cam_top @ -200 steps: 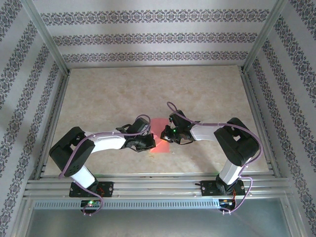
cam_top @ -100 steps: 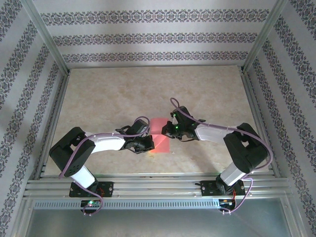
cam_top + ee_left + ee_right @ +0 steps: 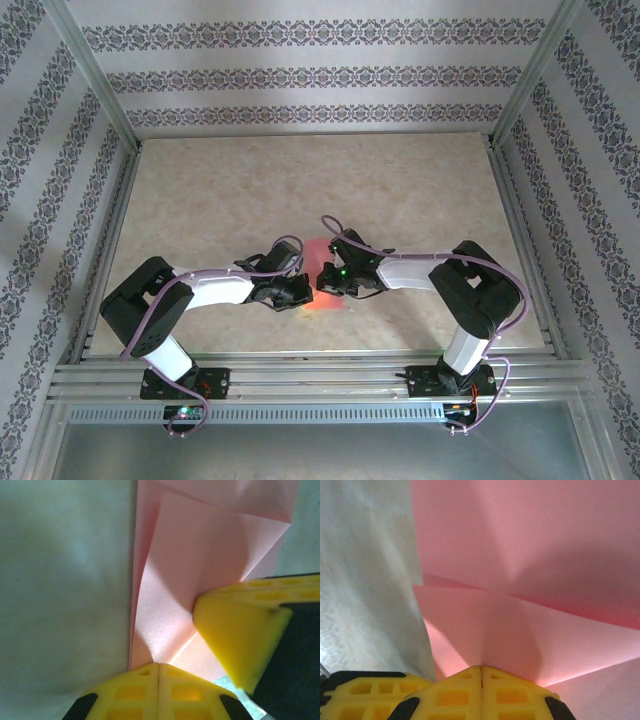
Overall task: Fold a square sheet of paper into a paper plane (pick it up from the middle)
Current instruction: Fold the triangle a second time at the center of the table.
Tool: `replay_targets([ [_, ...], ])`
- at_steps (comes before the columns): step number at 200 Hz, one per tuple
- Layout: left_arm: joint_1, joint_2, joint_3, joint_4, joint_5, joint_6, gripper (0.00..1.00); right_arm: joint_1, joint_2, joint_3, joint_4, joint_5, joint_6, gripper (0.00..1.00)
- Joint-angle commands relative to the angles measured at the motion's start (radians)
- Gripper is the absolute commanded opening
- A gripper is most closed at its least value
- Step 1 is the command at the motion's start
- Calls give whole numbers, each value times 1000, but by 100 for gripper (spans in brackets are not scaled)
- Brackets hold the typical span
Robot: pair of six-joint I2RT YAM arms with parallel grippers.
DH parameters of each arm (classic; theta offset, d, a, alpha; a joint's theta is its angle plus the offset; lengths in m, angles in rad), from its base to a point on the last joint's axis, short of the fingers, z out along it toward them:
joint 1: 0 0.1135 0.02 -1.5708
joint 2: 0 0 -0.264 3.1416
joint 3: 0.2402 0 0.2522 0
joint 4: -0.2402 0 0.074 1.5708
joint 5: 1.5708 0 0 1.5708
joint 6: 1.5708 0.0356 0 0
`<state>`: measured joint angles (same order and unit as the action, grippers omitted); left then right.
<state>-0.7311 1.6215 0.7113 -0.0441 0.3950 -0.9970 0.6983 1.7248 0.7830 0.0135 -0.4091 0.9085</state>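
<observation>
Under left claw [image 3: 158, 666], pressed by right claw [image 3: 481, 669]: paper [image 3: 200, 555].

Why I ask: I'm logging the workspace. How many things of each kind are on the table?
Thin salmon-pink paper sheet, partly folded: 1
Two-finger robot grippers with yellow jaws, both closed and touching the sheet: 2 (left gripper, right gripper)
Total: 3

I'm watching a lab test cell: aluminium frame [image 3: 90, 72], wallpaper-printed panels [image 3: 310, 75], marbled table [image 3: 250, 180], slotted mounting rails [image 3: 320, 376].
</observation>
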Motion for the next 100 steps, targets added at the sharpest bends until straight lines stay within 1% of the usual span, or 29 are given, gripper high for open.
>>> replay_targets([
  [1, 4, 39, -11, -132, -27, -5, 0, -71, -9, -39, -1, 48, 32, 0],
  [34, 4, 46, -17, -140, -25, -5, 0, -196, -42, -74, -29, 74, 32, 0],
  [62, 4, 50, -15, -138, -20, -2, 0, -278, -79, -74, -49, 92, 12, 0],
  [79, 3, 50, -8, -141, -15, 6, 0, -313, -102, -63, -70, 92, -10, 0],
  [100, 5, 37, 33, -143, -6, 26, 0, -324, -148, -65, -80, 80, -26, 1],
])
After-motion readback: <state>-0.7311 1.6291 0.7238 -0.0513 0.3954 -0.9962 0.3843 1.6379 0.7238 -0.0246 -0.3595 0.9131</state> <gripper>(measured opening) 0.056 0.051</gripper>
